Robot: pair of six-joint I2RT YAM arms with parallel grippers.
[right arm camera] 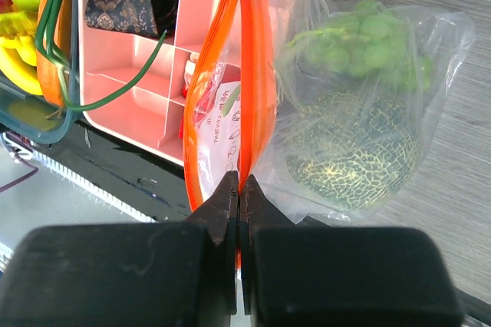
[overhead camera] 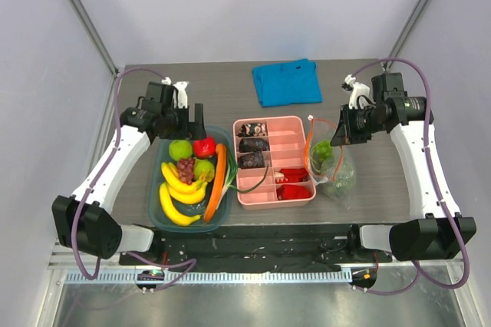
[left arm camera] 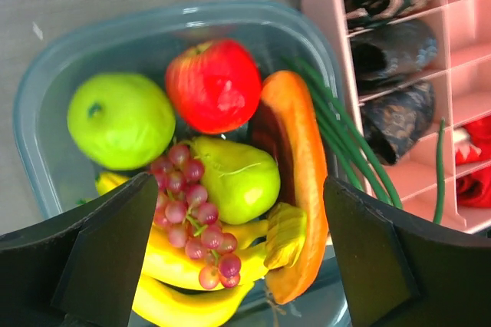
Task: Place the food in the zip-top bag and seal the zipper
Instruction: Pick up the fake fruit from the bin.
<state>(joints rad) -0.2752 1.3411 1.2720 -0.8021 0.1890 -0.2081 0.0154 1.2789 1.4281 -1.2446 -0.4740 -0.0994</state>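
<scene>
Nearest the arm bases, the blue-grey bin holds the loose food: bananas, carrot, purple-red grape bunch, pear, green apple, red apple; the left claw hangs over the bin's far end, fingers spread wide, holding nothing; the pink tray sits just beside the bin on the right; right of the tray, the zip-top bag rests on the table with the netted melon and a green grape bunch already inside; the right claw is closed tight on the zipper, apparently partway along its right side; the strip's long axis runs roughly near to far alongside the tray, the mouth gapes as an orange loop, and the bag body bulges away to the right; judgement: the film is thin, soft and slippery, so the stiffer strip is the place to hold; the melon looks heavy enough to anchor the bag; apples are smooth and round, likely to slip unless taken across the widest part; grapes are knobbly and best pinched mid-cluster; farthest back lies the blue cloth.
</scene>
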